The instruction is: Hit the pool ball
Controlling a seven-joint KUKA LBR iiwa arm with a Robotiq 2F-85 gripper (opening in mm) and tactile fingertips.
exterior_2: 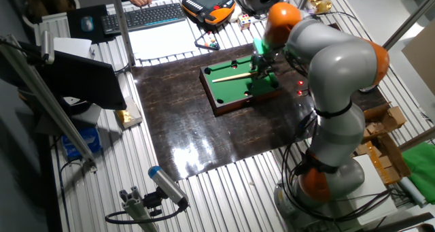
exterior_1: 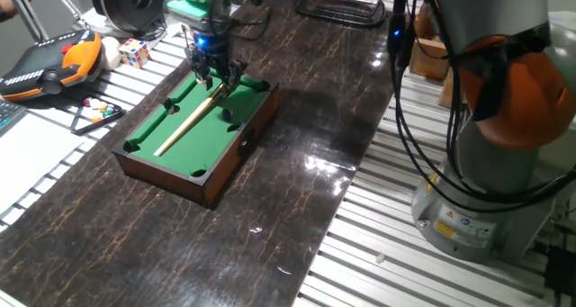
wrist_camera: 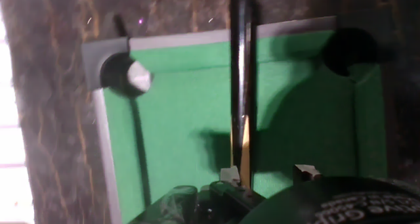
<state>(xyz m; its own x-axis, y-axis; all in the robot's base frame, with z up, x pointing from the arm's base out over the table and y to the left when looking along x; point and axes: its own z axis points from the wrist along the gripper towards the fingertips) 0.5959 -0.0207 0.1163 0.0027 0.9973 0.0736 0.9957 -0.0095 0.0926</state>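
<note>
The miniature green-felt pool table (exterior_1: 200, 118) stands on a dark marbled mat and also shows in the other fixed view (exterior_2: 234, 82). My gripper (exterior_1: 216, 76) hangs over its far end and is part open at one end of a light wooden cue stick (exterior_1: 186, 122). The cue slants down across the felt toward the near left. In the hand view the cue (wrist_camera: 243, 86) runs from my gripper (wrist_camera: 266, 175) up over the table's rim (wrist_camera: 190, 39). A dark blue pool ball shows on the felt near the cue. A pale glint (wrist_camera: 139, 78) lies in the upper-left pocket; I cannot tell what it is.
A black triangle rack with small coloured balls (exterior_1: 94, 113) lies left of the pool table. A colour cube (exterior_1: 135, 52) and an orange pendant (exterior_1: 54, 64) sit behind it. The arm's base (exterior_1: 486, 190) stands at the right. A keyboard (exterior_2: 153, 15) lies at the back.
</note>
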